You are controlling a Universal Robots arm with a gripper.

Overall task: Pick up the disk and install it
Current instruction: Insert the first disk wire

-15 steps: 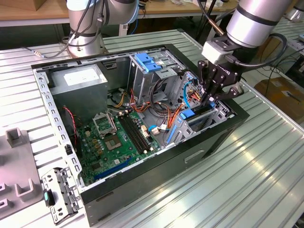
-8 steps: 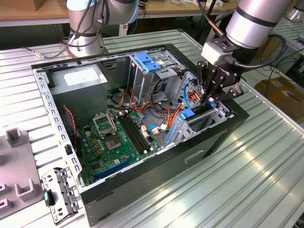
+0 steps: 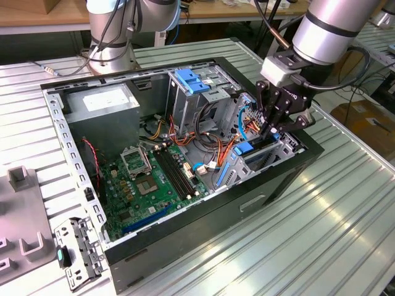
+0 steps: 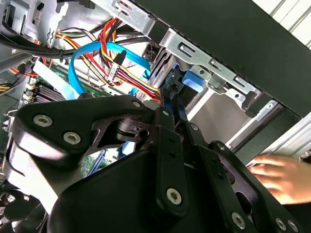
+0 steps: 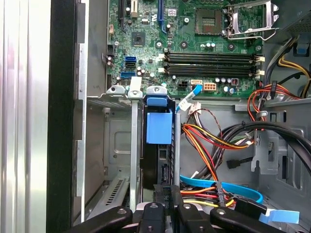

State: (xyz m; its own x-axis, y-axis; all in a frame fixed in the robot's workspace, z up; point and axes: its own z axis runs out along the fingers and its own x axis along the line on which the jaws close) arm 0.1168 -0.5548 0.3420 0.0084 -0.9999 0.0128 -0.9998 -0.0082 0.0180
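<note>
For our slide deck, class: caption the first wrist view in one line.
End effector over the disk standing on edge in its bay, motherboard beyond.

Silver-grey arm (image 3: 333, 28) with black band; black gripper (image 3: 270, 131) with silver screws; black cable looping alongside.

We see the gripper (image 3: 270, 131) hemmed in — drive cage rail (image 5: 134, 145) on one side, cable bundle (image 5: 214, 141) crowding the other; open room above the motherboard (image 3: 148, 185).
</note>
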